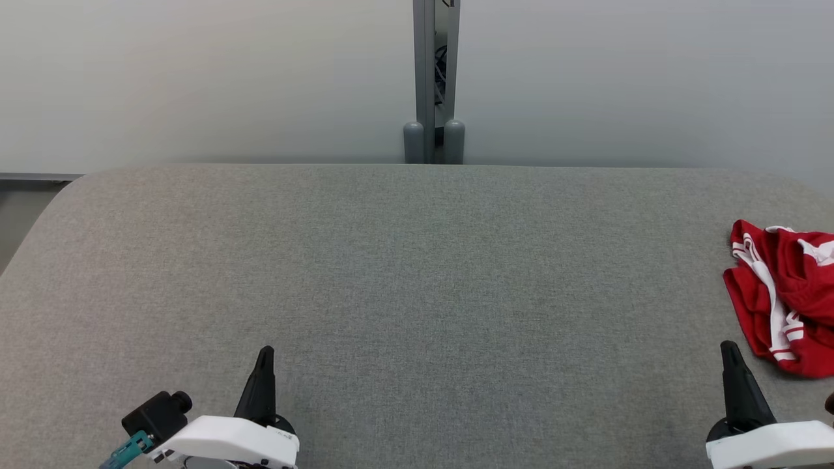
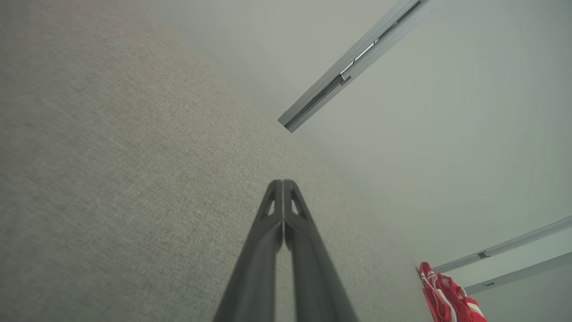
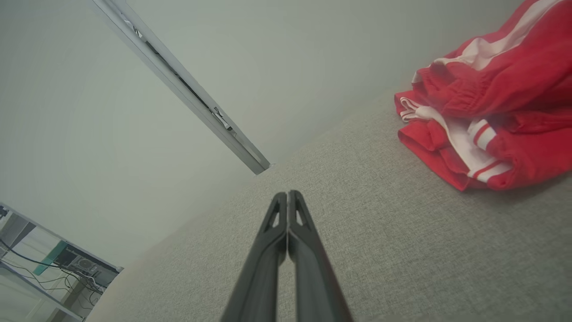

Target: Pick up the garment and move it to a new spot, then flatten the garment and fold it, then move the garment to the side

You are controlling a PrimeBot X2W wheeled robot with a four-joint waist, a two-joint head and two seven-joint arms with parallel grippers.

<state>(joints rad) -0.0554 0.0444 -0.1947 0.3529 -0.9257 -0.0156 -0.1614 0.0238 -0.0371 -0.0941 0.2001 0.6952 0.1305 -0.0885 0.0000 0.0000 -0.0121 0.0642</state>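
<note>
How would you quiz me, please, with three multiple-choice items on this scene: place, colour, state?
1. Where on the table does the garment lie? A. Far left. B. Middle. C. Far right.
2. What colours is the garment? A. Blue and yellow. B. Red and white. C. All black.
3. How are the left gripper and right gripper? A. Both shut, empty. B. Both open. C. Right shut on garment.
Key: 1 C, it lies at the table's right end; 2 B, red cloth with white stripes; 3 A, both closed tip to tip on nothing.
</note>
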